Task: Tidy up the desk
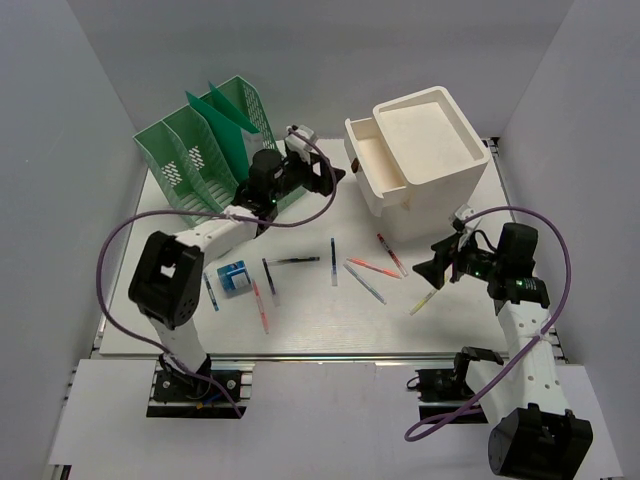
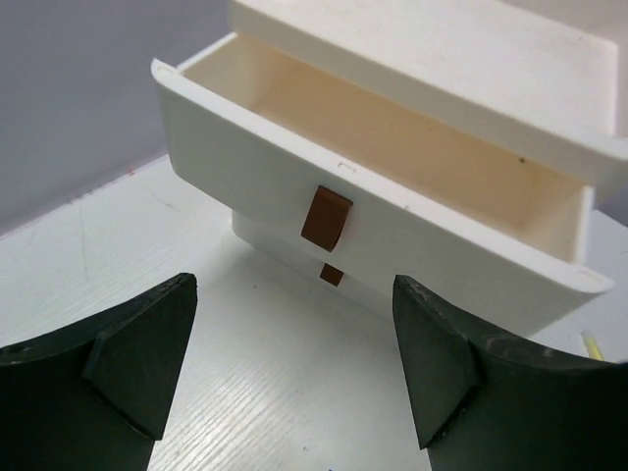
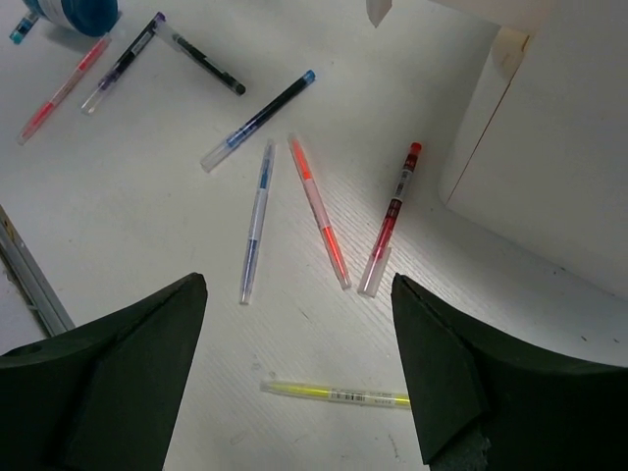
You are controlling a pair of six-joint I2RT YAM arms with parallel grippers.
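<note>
**Pens loose, drawer open, nothing held**

The desk (image 1: 300, 325) carries pens (image 3: 319, 211) scattered across its middle. The left jaws stand wide apart and hold nothing, facing the open drawer (image 2: 245, 186). The right jaws, equally wide and empty, hover well above a yellow pen (image 3: 339, 394). Gathering looks barely begun. The next move is probably for the right jaws to drop and close squarely on that pen.

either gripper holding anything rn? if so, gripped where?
Nothing held. The left gripper is open, facing the pulled-out drawer; the right gripper is open over the yellow pen lying on the desk.
</note>
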